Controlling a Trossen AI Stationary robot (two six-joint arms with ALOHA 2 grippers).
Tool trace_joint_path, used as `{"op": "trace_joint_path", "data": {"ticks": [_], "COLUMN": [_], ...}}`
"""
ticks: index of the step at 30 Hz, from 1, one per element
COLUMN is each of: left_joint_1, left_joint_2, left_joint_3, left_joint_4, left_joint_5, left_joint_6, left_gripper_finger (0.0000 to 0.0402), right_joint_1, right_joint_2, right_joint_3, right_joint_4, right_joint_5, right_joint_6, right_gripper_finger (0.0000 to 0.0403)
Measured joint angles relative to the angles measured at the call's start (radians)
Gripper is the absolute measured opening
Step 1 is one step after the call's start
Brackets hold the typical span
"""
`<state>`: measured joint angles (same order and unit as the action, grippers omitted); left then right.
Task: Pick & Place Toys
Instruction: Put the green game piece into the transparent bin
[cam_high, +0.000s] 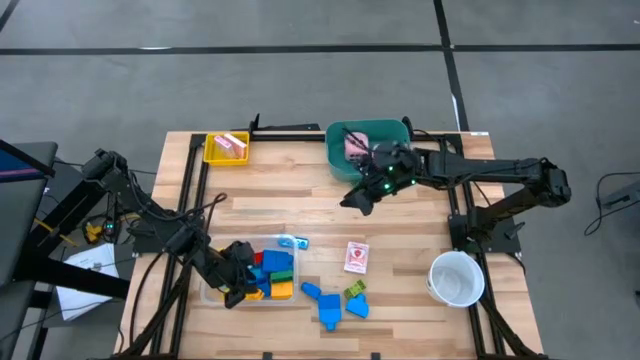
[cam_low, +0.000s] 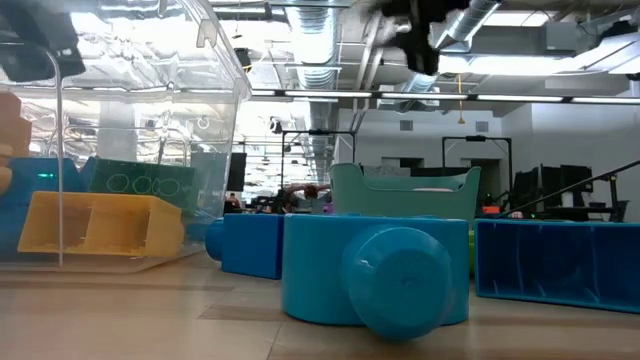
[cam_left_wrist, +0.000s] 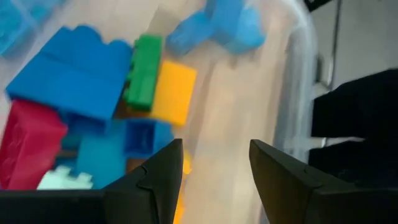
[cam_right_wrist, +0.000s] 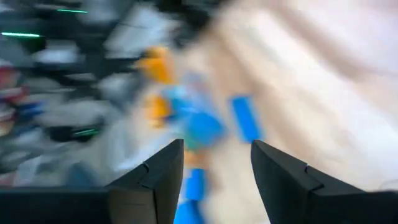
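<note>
From overhead I see the left gripper (cam_high: 238, 283) at the left end of the clear tray (cam_high: 206, 294) near the desk's (cam_high: 270, 190) front edge, above the blocks (cam_high: 272, 272) piled in it. The right gripper (cam_high: 362, 196) hangs over the desk just in front of the teal tub (cam_high: 340, 135) at the back edge, where something pink (cam_high: 357, 143) lies inside. Loose blue blocks (cam_high: 328, 305) and a pink-white card (cam_high: 356, 257) lie toward the front edge; a white cup (cam_high: 457, 277) stands at the right, a yellow tray (cam_high: 226, 148) at the back left.

At desk level, a blue block (cam_low: 375, 275) fills the foreground, the clear tray (cam_low: 215, 45) stands left, the tub (cam_low: 404, 190) behind.

My left wrist camera shows the fingers (cam_left_wrist: 158, 177) parted with nothing between them, over the tray's bare floor beside blue, green (cam_left_wrist: 143, 71), orange (cam_left_wrist: 174, 92) and red (cam_left_wrist: 28, 143) blocks.

My right wrist camera shows its fingers (cam_right_wrist: 160, 177) parted and empty above the desk, with blurred blue blocks (cam_right_wrist: 244, 118) beyond.
</note>
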<state>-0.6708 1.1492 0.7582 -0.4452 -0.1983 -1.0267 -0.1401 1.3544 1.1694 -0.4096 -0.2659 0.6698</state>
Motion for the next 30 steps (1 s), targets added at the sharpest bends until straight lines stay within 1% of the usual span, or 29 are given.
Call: {"op": "trace_joint_path", "data": {"ticks": [4,6,8,11,14,18,22,25,27,30], "left_joint_1": [0.000,0.000,0.000,0.002,0.015,0.043,0.087,0.125,0.151,0.188], "left_joint_2": [0.000,0.000,0.000,0.000,0.000,0.000,0.000,0.000,0.000,0.000], "left_joint_3": [0.000,0.000,0.000,0.000,0.000,0.000,0.000,0.000,0.000,0.000], "left_joint_4": [0.082,0.123,0.158,0.226,0.310,0.452,0.597,0.679,0.714,0.723], "left_joint_5": [-0.050,-0.075,-0.097,-0.134,-0.178,-0.220,-0.224,-0.224,-0.224,-0.223], "left_joint_6": [0.001,0.002,0.027,0.075,0.118,0.225,0.371,0.453,0.477,0.479], "left_gripper_finger": [0.0181,0.0181,0.0181,0.0181,0.0181,0.0181,0.0181,0.0181,0.0181,0.0181], "right_joint_1": [0.033,0.056,0.088,0.138,0.180,0.236,0.269,0.288,0.291,0.290], "right_joint_2": [0.024,0.045,0.061,0.076,0.076,0.076,0.076,0.076,0.076,0.081], "right_joint_3": [-0.001,-0.002,-0.018,-0.070,-0.148,-0.261,-0.371,-0.463,-0.520,-0.599], "right_joint_4": [-0.176,-0.223,-0.216,-0.148,-0.094,-0.080,-0.041,0.074,0.176,0.338], "right_joint_5": [0.250,0.341,0.412,0.486,0.562,0.740,0.900,0.998,1.028,1.058], "right_joint_6": [0.006,0.007,0.004,0.066,0.204,0.422,0.560,0.587,0.569,0.493], "right_gripper_finger": [0.0179,0.0179,0.0179,0.0181,0.0188,0.0206,0.0227,0.0238,0.0242,0.0245]}}
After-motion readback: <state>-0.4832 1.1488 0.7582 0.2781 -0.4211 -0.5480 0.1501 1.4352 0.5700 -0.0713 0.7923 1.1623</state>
